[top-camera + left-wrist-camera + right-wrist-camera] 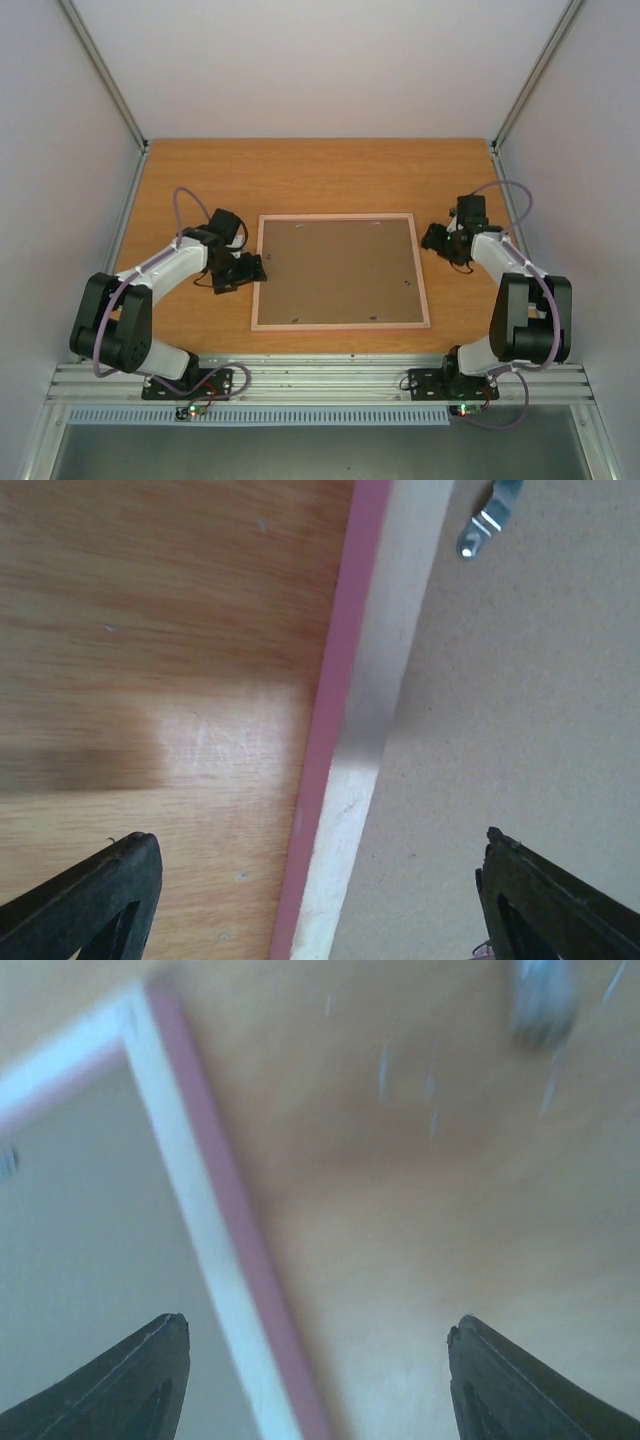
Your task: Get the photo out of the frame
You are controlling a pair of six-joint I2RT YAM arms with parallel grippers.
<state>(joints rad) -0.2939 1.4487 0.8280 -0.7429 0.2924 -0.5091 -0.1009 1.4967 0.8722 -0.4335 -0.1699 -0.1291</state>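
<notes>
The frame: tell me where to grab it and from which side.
Probably its left rail, from above: the frame lies flat, back up, and that narrow strip between table and backing board sits between the open left gripper fingers.

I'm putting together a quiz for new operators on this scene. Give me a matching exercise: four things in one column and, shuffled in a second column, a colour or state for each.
Things
1. frame
2. backing board
3. metal clip
4. left gripper

Descriptions
A. silver, on the board close to the rail
B. open, one finger on each side of the frame's left rail
C. lying back up on the table, pink outer edge
D. plain brown, filling the opening

Pairs: 1-C, 2-D, 3-A, 4-B
</notes>
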